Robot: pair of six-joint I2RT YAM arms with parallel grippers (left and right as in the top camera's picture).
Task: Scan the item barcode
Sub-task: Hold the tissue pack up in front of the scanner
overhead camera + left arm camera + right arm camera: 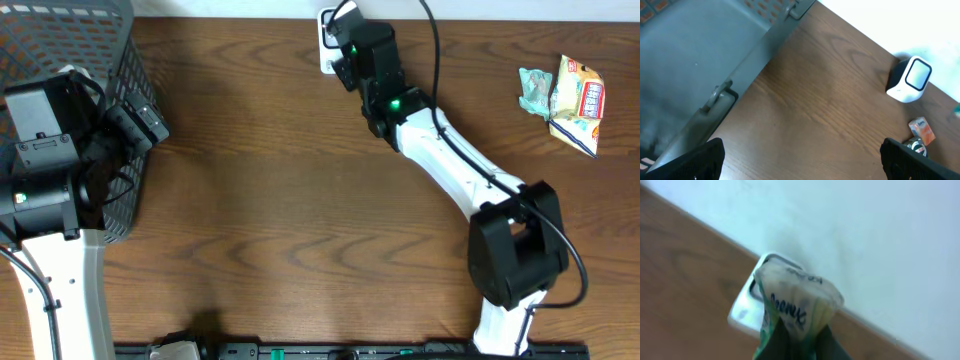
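Note:
My right gripper (801,336) is shut on the item, a small soft tissue pack (797,300) with dark lettering and green edges. It holds the pack just above the white barcode scanner (744,309), which stands by the table's far edge. From overhead, the right gripper (342,48) covers part of the scanner (326,52), and the pack is hidden under it. In the left wrist view the scanner (910,80) shows its pale, dark-rimmed window. My left gripper (802,161) is open over bare wood, nothing between its fingers; overhead it (146,120) sits beside the basket.
A grey mesh basket (100,60) fills the left back corner, and its wall (715,55) is close to my left gripper. Two more snack packets (565,95) lie at the back right.

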